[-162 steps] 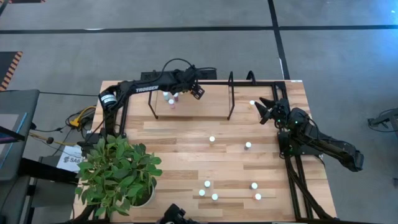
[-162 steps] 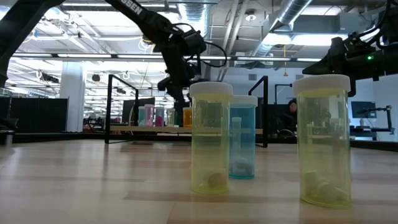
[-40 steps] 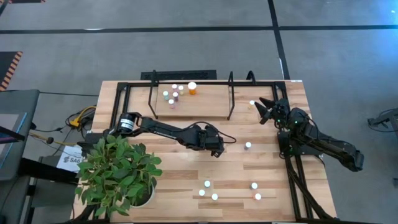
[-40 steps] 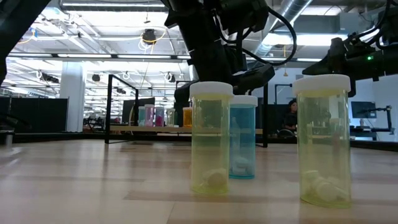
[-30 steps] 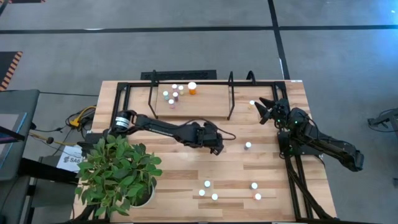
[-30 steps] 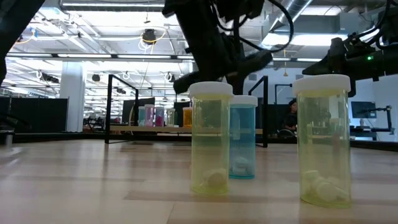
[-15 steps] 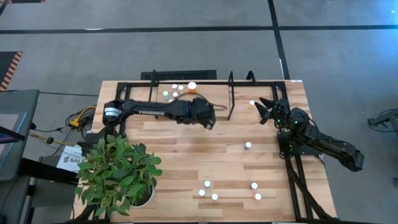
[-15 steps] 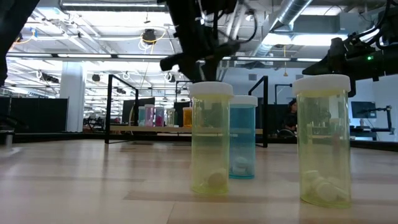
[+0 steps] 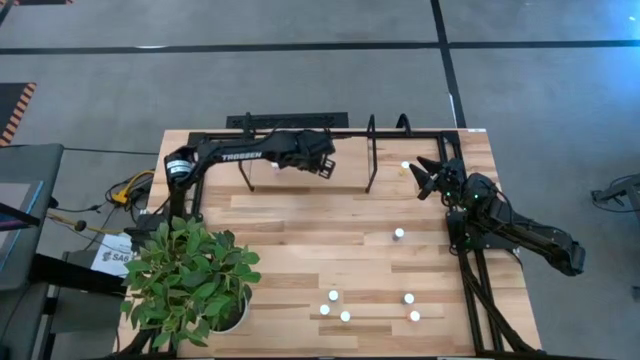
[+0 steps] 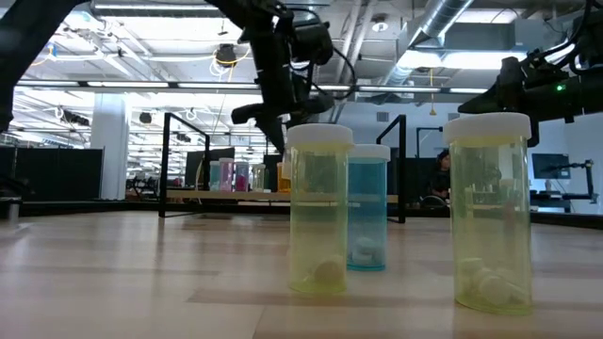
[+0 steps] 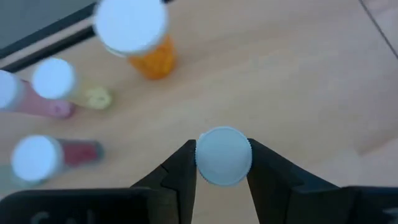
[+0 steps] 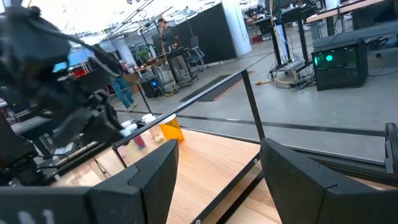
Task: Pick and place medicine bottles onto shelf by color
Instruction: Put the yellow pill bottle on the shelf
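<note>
My left gripper [image 9: 322, 166] is over the shelf [image 9: 350, 150], shut on a small bottle with a pale round cap [image 11: 224, 155]. The cap hides the bottle's body. On the shelf board stand a larger orange bottle [image 11: 142, 38] and pink bottles [image 11: 53, 87], [image 11: 38, 157]. My right gripper [image 9: 425, 176] is open and empty at the table's far right, and also shows in its own wrist view [image 12: 217, 180]. Several loose bottles stand on the tabletop, such as one at the right [image 9: 399, 234] and one near the front [image 9: 333, 296]. My left gripper pinches the bottle at the sides of its cap [image 11: 198, 157] between its two fingers. The fingers come from above, pointing down. The bottle stands upright below them, over the shelf board. I cannot tell whether its bottom touches the board.
A potted green plant [image 9: 190, 275] fills the table's near left corner. One bottle [image 9: 405, 166] stands by my right gripper. In the low view, two yellowish bottles [image 10: 320, 207], [image 10: 490, 212] and a teal one [image 10: 367, 207] stand close to the camera. The shelf's black end loops [image 9: 372, 150] rise beside my left gripper.
My left gripper has gone up from the table's middle and toward the far edge, carrying the bottle lifted clear of the tabletop. It is now over the shelf, next to the bottles there.
</note>
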Controlling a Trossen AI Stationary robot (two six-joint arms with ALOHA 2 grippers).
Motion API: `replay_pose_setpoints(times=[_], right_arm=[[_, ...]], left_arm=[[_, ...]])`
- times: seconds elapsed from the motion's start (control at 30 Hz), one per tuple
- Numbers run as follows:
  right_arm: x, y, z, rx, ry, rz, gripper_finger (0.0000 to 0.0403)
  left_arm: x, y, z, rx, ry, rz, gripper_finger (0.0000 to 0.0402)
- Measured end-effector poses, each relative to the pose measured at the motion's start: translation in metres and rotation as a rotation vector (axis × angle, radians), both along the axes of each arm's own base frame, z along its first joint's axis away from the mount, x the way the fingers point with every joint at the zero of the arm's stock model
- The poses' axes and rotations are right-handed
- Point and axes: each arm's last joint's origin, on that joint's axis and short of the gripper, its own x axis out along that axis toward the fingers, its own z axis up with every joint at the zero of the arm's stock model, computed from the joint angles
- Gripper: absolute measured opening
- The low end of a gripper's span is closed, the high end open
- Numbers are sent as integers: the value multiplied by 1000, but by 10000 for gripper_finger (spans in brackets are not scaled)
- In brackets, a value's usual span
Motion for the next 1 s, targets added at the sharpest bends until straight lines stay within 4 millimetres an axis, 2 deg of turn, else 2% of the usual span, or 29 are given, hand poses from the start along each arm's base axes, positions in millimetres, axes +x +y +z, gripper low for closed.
replay_pose_setpoints(times=[0.17, 0.4, 1.0], right_arm=[[0, 0, 0, 0, 1, 0, 249], [0, 0, 0, 0, 0, 0, 249], [0, 0, 0, 0, 0, 0, 249]], left_arm=[[-8, 15, -10, -25, 8, 46, 105], [-11, 25, -16, 18, 2, 81, 105], [-12, 29, -14, 74, -52, 225, 105]])
